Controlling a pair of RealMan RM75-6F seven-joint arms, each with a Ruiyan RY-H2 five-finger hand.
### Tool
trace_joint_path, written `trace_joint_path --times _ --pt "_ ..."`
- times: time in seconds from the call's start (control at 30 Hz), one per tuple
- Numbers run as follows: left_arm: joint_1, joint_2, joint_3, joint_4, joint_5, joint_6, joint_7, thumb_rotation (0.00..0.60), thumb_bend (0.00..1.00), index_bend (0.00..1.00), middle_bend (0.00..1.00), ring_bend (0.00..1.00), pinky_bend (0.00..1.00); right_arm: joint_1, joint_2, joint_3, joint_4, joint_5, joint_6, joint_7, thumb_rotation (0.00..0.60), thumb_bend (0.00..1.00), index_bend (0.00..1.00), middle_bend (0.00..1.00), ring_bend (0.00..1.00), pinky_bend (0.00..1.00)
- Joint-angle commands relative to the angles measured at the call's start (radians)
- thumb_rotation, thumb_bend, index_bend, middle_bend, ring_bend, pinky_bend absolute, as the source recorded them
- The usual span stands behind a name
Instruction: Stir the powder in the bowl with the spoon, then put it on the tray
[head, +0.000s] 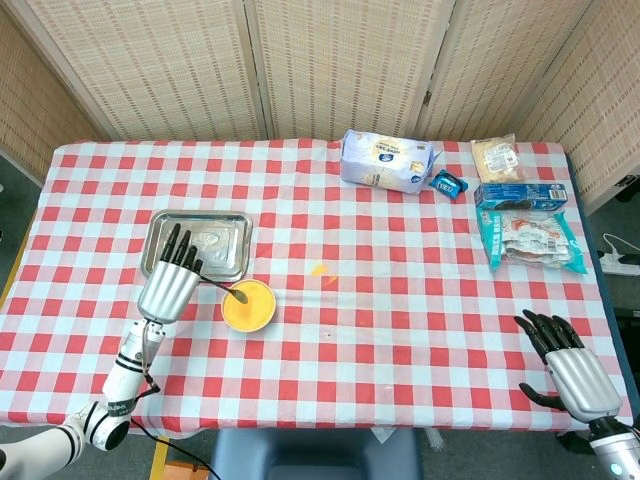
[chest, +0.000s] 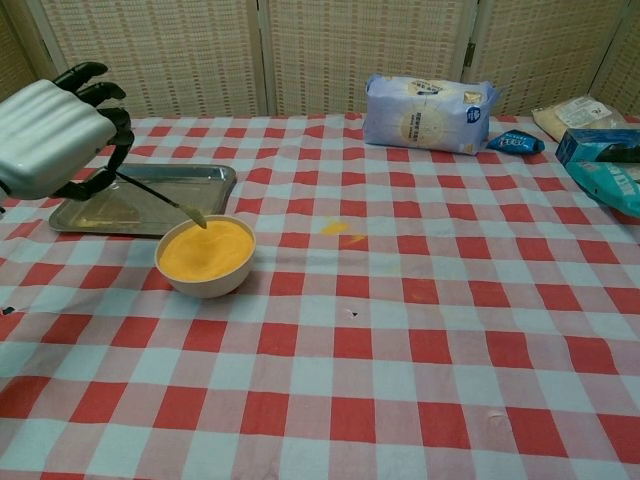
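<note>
At left of the frame, above the counter (chest: 400, 330): left hand (head: 170, 285) pinching the spoon (chest: 165, 197) by its handle, spoon tip lifted over the far rim of the bowl (chest: 204, 260) of orange powder (chest: 205, 249). Just behind the bowl, toward upper left, the metal tray (chest: 215, 178). At lower right of the head view, right hand (head: 572, 370) with fingers spread, holding nothing. Along the upper right edge, a white bag (chest: 428, 112) and other packets.
</note>
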Motion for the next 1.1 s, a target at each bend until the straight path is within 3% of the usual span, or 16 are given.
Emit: trace_joint_path --times 0.03,0.23,0.4,0.7,0.83,0.97,1.1 --pt "-0.013 0.005 -0.033 0.021 -0.028 -0.011 -0.017 0.6 0.91 0.77 0.36 0.12 0.03 0.001 -0.002 0.001 0.0 0.002 -0.003 -0.002 0.6 0.15 0.0 0.0 0.0 0.0" --pt "-0.06 -0.007 -0.116 0.079 -0.162 -0.135 -0.026 0.6 0.91 0.77 0.36 0.12 0.03 0.004 -0.006 0.002 -0.001 0.008 -0.01 -0.011 0.6 0.15 0.0 0.0 0.0 0.0" --pt "-0.119 -0.056 -0.168 0.201 -0.275 -0.271 -0.038 0.6 0.91 0.77 0.36 0.13 0.03 0.007 -0.011 0.007 0.001 0.024 -0.019 -0.021 0.6 0.15 0.0 0.0 0.0 0.0" --pt "-0.205 -0.192 -0.161 0.491 -0.305 -0.373 -0.112 0.6 0.9 0.77 0.36 0.13 0.03 0.007 -0.014 0.016 0.01 0.055 -0.029 -0.026 0.6 0.15 0.0 0.0 0.0 0.0" --pt "-0.215 -0.227 -0.152 0.559 -0.3 -0.373 -0.169 0.6 0.86 0.76 0.37 0.14 0.03 0.009 -0.015 0.018 0.014 0.063 -0.035 -0.025 0.6 0.15 0.0 0.0 0.0 0.0" --pt "-0.214 -0.247 -0.137 0.602 -0.289 -0.376 -0.214 0.6 0.79 0.64 0.36 0.14 0.03 0.01 -0.016 0.018 0.012 0.062 -0.035 -0.027 0.6 0.15 0.0 0.0 0.0 0.0" --pt "-0.213 -0.256 -0.129 0.621 -0.289 -0.391 -0.234 0.6 0.63 0.38 0.33 0.15 0.03 0.009 -0.018 0.017 0.008 0.054 -0.03 -0.03 0.6 0.15 0.0 0.0 0.0 0.0"
